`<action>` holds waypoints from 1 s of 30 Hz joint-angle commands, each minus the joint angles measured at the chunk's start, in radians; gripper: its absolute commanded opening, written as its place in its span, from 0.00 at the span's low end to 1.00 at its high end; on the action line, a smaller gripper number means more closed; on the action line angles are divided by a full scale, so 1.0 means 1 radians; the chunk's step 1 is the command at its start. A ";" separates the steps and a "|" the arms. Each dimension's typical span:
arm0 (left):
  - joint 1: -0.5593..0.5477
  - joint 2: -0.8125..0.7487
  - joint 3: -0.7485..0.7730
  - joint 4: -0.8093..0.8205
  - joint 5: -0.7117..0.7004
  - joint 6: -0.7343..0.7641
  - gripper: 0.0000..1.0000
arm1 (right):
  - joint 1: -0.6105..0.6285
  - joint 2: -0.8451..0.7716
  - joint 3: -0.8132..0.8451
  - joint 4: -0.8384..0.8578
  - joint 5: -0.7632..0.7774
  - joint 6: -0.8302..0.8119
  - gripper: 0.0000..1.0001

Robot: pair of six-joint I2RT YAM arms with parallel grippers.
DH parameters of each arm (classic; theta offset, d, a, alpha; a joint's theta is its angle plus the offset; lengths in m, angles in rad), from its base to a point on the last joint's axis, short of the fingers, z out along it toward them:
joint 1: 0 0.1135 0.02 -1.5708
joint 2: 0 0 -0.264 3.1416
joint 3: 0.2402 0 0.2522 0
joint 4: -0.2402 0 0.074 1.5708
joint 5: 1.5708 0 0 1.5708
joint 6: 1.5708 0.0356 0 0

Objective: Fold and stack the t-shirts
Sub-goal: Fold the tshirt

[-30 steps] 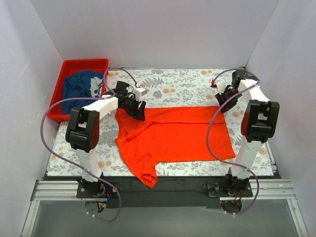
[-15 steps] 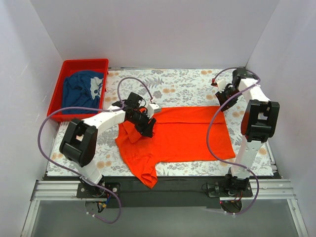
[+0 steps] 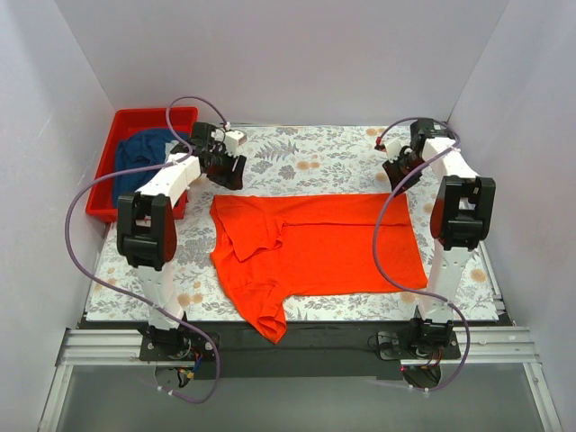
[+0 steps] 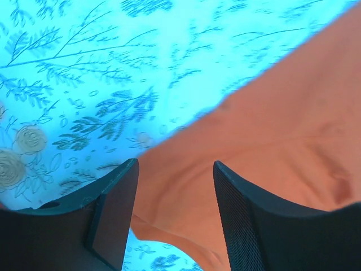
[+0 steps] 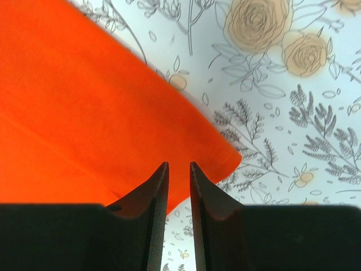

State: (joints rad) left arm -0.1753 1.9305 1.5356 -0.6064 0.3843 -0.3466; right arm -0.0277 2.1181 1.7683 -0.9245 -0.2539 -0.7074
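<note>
Progress: early. Blue shirt (image 3: 148,160) lies bunched in the red bin (image 3: 153,114) at far left, not folded. Orange shirt (image 3: 333,247) lies flat mid-tabletop (image 3: 315,151), far edge and far-left sleeve turned in (near-left sleeve rumpled by the near edge). Left to do, as I read it: finish the orange folds, fold the blue, stack.

Left claw (image 3: 230,167): beyond the shirt's far-left corner, wide apart, empty.

Right claw (image 3: 397,171): above the far-right corner, fingers almost together, nothing between; cloth contact unclear.
</note>
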 commanded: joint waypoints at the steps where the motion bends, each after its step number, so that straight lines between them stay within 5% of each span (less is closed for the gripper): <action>1: -0.007 0.062 0.055 -0.061 -0.123 0.018 0.54 | 0.009 0.035 0.077 0.030 0.021 0.046 0.27; 10: 0.003 0.136 0.031 -0.035 -0.251 0.095 0.56 | 0.026 0.097 0.062 0.084 0.076 0.059 0.27; 16: 0.011 0.101 -0.070 -0.038 -0.301 0.133 0.46 | 0.025 0.125 0.008 0.119 0.151 0.052 0.27; 20: 0.020 0.101 -0.103 -0.035 -0.337 0.133 0.36 | 0.025 0.132 -0.039 0.153 0.205 0.043 0.26; 25: 0.020 0.183 -0.026 -0.024 -0.325 0.100 0.08 | 0.025 0.154 0.006 0.170 0.208 0.068 0.26; 30: 0.020 0.314 0.191 -0.016 -0.335 0.072 0.02 | 0.025 0.227 0.121 0.184 0.226 0.111 0.27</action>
State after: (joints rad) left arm -0.1719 2.1612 1.6360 -0.6411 0.1223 -0.2691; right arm 0.0071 2.2589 1.8359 -0.8093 -0.0929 -0.6182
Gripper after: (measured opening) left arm 0.052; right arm 0.265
